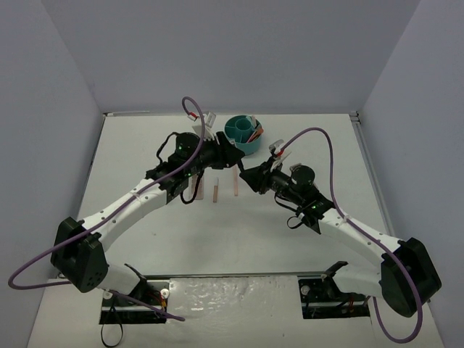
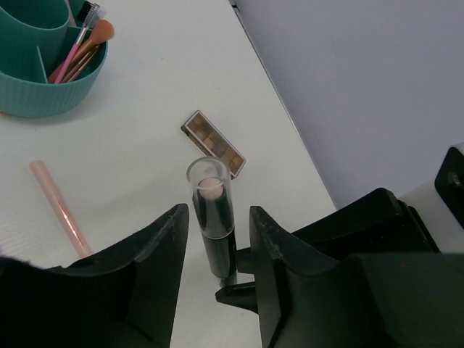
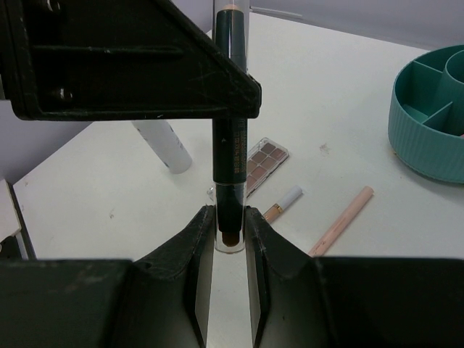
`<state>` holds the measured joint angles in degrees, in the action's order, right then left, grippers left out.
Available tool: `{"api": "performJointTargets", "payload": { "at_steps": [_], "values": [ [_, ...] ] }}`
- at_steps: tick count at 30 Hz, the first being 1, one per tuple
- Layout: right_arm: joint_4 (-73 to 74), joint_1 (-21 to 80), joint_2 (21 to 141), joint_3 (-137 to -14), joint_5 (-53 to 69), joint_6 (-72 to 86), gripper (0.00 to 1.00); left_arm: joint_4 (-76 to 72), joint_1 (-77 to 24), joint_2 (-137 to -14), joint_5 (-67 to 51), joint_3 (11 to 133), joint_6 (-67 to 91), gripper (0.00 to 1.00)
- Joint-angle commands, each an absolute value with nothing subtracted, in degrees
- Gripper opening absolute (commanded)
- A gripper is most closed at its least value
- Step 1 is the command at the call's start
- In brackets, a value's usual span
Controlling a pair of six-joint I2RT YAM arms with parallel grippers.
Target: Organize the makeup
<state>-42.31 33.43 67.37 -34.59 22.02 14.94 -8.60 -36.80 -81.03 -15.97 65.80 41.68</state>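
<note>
Handover of the stick (image 3: 230,145), mid-air beside the cup (image 3: 435,123)
Your right gripper (image 3: 230,232) is clamped on one end of the stick. Your left gripper (image 2: 217,232) brackets it further along, with a gap on one side, so it's not gripping. Next, I'd say: close left firmly, release right, then carry it to the cup

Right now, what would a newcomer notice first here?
A dark clear-capped stick held in the air at centre by the right fingers, left fingers on either side. Behind, the teal divided cup holds brushes; a palette and pink stick lie on the table.
</note>
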Motion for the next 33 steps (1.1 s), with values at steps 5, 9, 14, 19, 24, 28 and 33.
{"api": "performJointTargets", "payload": {
  "at_steps": [5, 9, 14, 19, 24, 28, 33],
  "values": [
    [-48.65, 33.84, 66.45, -35.33, 21.97, 14.77, 0.01, -15.73, -37.18, -80.51, -18.24, 68.99, 42.32, 0.04],
    [-46.88, 33.75, 66.45, -36.04, 20.95, 13.99, 0.25, -15.46, -37.18, -81.1, -18.19, 69.06, 41.34, 0.0],
    [-41.7, 33.52, 65.58, -37.79, 17.63, 11.74, 0.69, -10.84, -36.66, -82.4, -15.0, 71.86, 36.84, 0.0],
    [-35.91, 33.14, 62.46, -38.46, 13.67, 8.91, 0.84, -5.68, -33.74, -85.27, -10.17, 76.75, 30.48, 0.0],
    [-33.04, 33.13, 60.26, -37.66, 10.54, 8.71, 0.89, -4.76, -29.06, -91.69, -11.32, 85.45, 22.72, 0.0],
    [-29.67, 33.13, 59.98, -36.99, 8.39, 8.79, 0.91, -5.49, -26.89, -98.54, -14.86, 93.98, 14.78, 0.0],
    [-28.54, 33.13, 59.9, -35.89, 7.08, 9.32, 0.99, -4.77, -25.52, -107.32, -18.59, 104.71, 8.84, 0.0]
  ]
}}
